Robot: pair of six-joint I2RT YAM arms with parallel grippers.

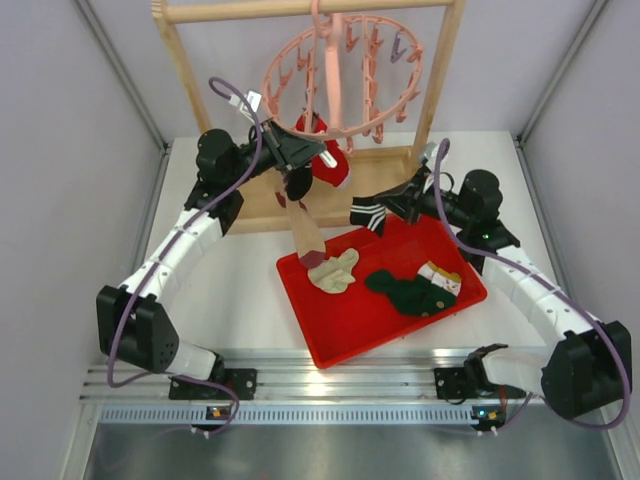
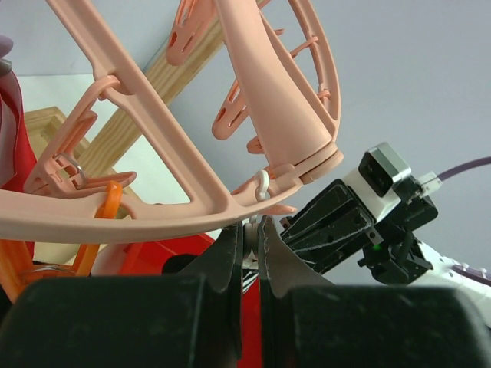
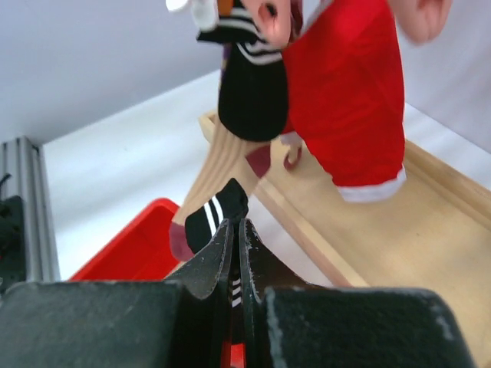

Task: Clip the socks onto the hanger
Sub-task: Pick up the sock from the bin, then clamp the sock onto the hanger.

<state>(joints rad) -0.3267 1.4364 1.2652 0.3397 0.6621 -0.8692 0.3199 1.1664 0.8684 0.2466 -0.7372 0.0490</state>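
From above, the hanger [image 1: 337,75] is hanging from the wooden rack [image 1: 300,10] at the far side of the desk [image 1: 230,300]; three socks are dangling below its near rim, a red sock [image 1: 333,165], a black sock [image 1: 297,183] and a long tan sock [image 1: 307,235] whose lower end is reaching the red tray [image 1: 350,320]; a cream sock [image 1: 335,270] and a green sock [image 1: 400,292] are lying in that tray. The left jaws are sitting up at the rim beside the red sock, and the right jaws are hovering over the tray's far edge, holding a striped sock [image 1: 366,215].

The left wrist view is adding what the overhead one is hiding: the left jaws are pressed together just under the hanger's ring [image 2: 153,207], with a white peg gripped between them; an orange peg [image 2: 107,207] is hanging to their left, and the right arm [image 2: 337,226] is showing close behind.

The right wrist view is showing the right jaws clamped on the striped sock, its banded cuff sticking out past the tips; beyond it the black, red and tan socks are hanging above the rack's wooden base [image 3: 368,230].
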